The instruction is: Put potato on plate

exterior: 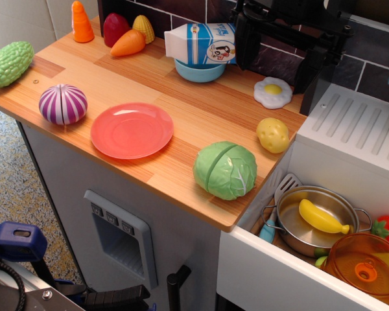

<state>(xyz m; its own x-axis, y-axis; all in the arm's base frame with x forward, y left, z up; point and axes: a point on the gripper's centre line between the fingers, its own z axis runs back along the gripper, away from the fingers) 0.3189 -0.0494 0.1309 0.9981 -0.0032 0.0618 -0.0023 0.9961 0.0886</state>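
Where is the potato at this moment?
The potato lies near the right edge of the wooden counter, just below the fried egg and up-right of the green cabbage.

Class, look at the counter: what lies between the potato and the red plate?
Only bare wooden counter on the straight line from potato to plate; the cabbage sits just below it.

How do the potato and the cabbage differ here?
The potato is pale yellow and dimpled; the cabbage is green with pale veins and a seam across it. The potato is clearly smaller than the cabbage. The potato sits near the counter's right edge; the cabbage sits near the front edge, closer to the plate. Both are roundish toys resting on the wooden counter, off the plate.
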